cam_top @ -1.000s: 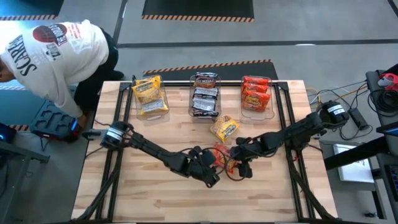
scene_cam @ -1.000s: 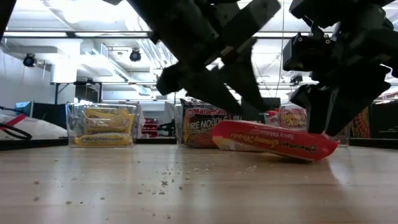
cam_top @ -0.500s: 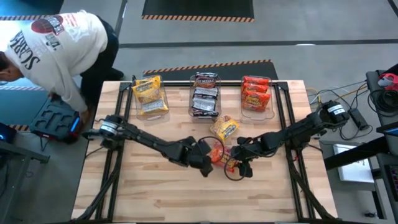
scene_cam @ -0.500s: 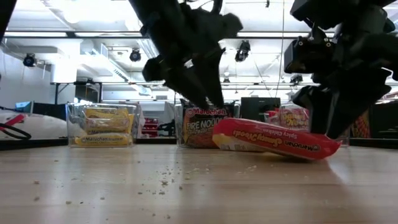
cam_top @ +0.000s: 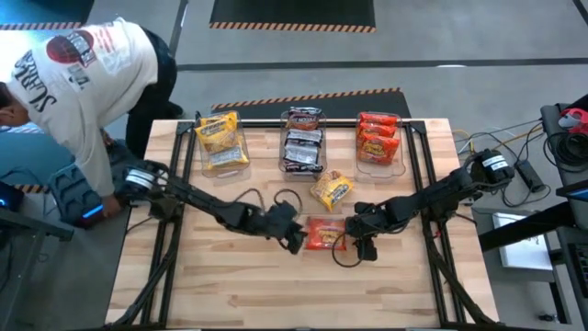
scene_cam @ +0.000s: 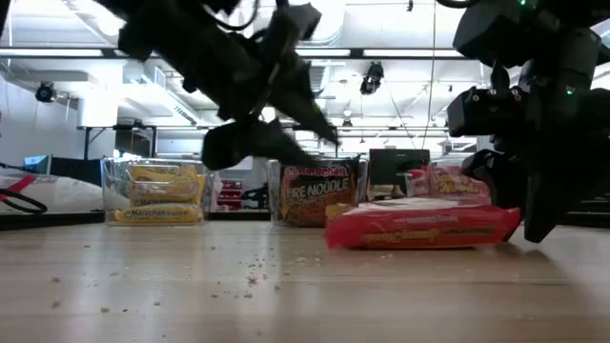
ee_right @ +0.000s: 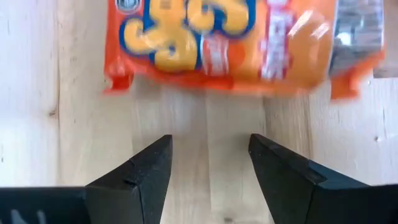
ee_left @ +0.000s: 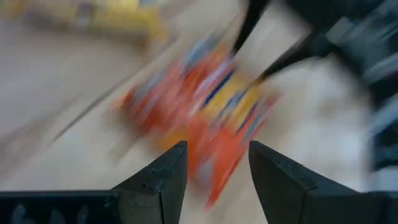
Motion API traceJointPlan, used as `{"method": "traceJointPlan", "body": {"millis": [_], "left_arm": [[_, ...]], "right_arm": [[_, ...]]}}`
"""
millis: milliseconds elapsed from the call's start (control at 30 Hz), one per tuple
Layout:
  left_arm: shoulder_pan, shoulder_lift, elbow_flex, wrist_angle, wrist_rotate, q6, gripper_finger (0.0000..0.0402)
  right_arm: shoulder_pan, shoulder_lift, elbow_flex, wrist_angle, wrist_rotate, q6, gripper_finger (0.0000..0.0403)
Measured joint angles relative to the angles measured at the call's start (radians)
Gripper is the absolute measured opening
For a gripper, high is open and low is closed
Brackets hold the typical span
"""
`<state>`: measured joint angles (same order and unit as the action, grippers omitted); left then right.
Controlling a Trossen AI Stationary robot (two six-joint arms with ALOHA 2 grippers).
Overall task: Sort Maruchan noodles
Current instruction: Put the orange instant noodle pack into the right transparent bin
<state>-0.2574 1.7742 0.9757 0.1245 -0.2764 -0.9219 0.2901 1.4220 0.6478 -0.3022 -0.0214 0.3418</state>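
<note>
Currently, three clear plastic bins (cam_top: 301, 138) hold yellow, dark and red packets, while a flat red crinkly ramen packet (cam_top: 324, 233) lies loose between the open, empty left gripper (cam_top: 292, 235) and right gripper (cam_top: 360, 241), its label blurred.

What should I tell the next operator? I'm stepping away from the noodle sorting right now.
Left claw: open, empty, just left of the red packet.
Right claw: open, empty, just right of it.
The red packet lies flat on the table, released.
Done: yellow bin, dark bin and red bin each hold packets.
Left: bin the red packet and the loose yellow packet.
</note>
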Motion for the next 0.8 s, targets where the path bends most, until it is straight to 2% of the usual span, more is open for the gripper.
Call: {"method": "traceJointPlan", "body": {"millis": [133, 267, 367, 533, 800], "left_arm": [[0.010, -0.029, -0.154, 0.386, -0.002, -0.022, 0.0152], [0.008, -0.015, -0.261, 0.591, -0.002, -0.074, 0.0152], [0.009, 0.002, -0.308, 0.632, -0.041, -0.130, 0.0153], [0.009, 0.008, -0.333, 0.644, -0.046, -0.177, 0.0153], [0.009, 0.011, -0.325, 0.598, 0.020, -0.211, 0.0153]], "right_arm": [[0.000, -0.003, -0.001, 0.020, 0.000, 0.002, 0.0207], [0.000, -0.013, 0.009, 0.018, -0.004, 0.007, 0.0208], [0.000, -0.032, 0.033, 0.029, -0.005, 0.003, 0.0208], [0.000, -0.055, 0.062, 0.033, -0.004, -0.012, 0.0208], [0.000, -0.028, 0.066, 0.093, -0.003, -0.016, 0.0208]]}}
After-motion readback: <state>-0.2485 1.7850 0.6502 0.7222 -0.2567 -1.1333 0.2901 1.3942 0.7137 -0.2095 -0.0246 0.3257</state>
